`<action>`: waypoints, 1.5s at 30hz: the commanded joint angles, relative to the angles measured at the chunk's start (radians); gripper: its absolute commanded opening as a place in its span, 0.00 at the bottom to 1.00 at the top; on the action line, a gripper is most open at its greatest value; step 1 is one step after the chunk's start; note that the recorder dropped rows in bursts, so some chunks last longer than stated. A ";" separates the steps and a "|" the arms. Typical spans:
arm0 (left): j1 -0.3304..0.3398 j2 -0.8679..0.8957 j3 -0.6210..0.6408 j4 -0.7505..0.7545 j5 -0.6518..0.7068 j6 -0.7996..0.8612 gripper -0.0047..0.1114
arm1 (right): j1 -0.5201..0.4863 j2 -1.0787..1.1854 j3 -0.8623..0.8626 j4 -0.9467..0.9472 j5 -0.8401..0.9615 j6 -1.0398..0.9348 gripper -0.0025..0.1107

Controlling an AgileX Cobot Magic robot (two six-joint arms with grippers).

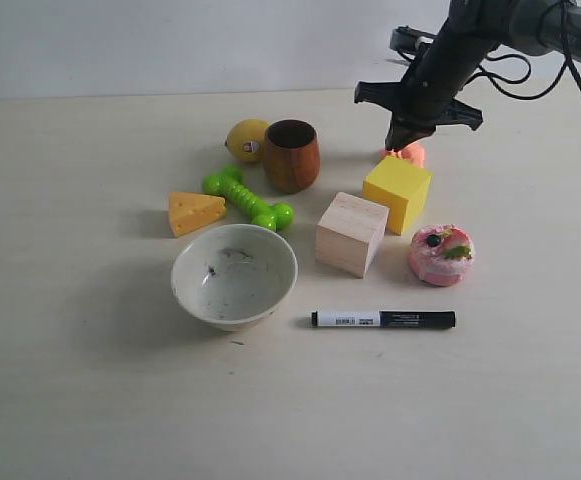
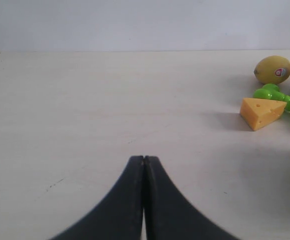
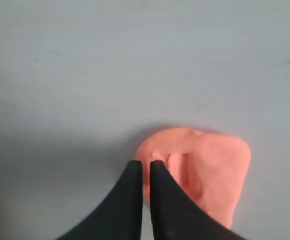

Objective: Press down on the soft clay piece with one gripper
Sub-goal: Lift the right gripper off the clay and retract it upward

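The soft clay piece (image 3: 204, 167) is a salmon-pink lump lying on the table; in the exterior view the clay (image 1: 413, 153) peeks out just behind the yellow cube (image 1: 397, 191). My right gripper (image 3: 145, 164) is shut, its tips down over the clay's left edge, seemingly touching it. From the exterior view the right gripper (image 1: 402, 143) points straight down onto the clay. The left gripper (image 2: 144, 159) is shut and empty over bare table, outside the exterior view.
Near the clay stand a wooden cup (image 1: 291, 155), a wooden cube (image 1: 351, 233) and a pink cake (image 1: 441, 254). Further left lie a lemon (image 1: 247, 139), a green toy bone (image 1: 247, 198), a cheese wedge (image 1: 195, 212) and a white bowl (image 1: 234, 275). A marker (image 1: 383, 319) lies in front.
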 commanded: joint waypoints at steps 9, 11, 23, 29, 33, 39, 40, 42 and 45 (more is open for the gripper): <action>-0.008 -0.006 0.000 -0.002 -0.007 0.000 0.04 | 0.001 -0.031 0.006 0.009 0.017 -0.032 0.06; -0.008 -0.006 0.000 -0.002 -0.007 0.000 0.04 | 0.001 -0.055 0.006 0.004 0.017 -0.058 0.03; -0.008 -0.006 0.000 -0.002 -0.007 0.000 0.04 | 0.001 -0.306 0.185 -0.035 -0.140 -0.150 0.02; -0.008 -0.006 0.000 -0.002 -0.007 0.000 0.04 | 0.001 -0.555 0.628 0.014 -0.492 -0.231 0.02; -0.008 -0.006 0.000 -0.002 -0.007 0.000 0.04 | 0.001 -0.740 0.909 0.204 -0.656 -0.391 0.02; -0.008 -0.006 0.000 -0.002 -0.007 0.000 0.04 | 0.001 -0.990 1.173 0.372 -0.739 -0.526 0.02; -0.008 -0.006 0.000 -0.002 -0.007 0.000 0.04 | 0.001 -1.023 1.197 0.375 -0.741 -0.526 0.02; -0.008 -0.006 0.000 -0.002 -0.007 0.000 0.04 | 0.001 -1.103 1.244 0.375 -0.730 -0.526 0.02; -0.008 -0.006 0.000 -0.002 -0.007 0.000 0.04 | 0.001 -1.235 1.293 0.387 -0.694 -0.523 0.02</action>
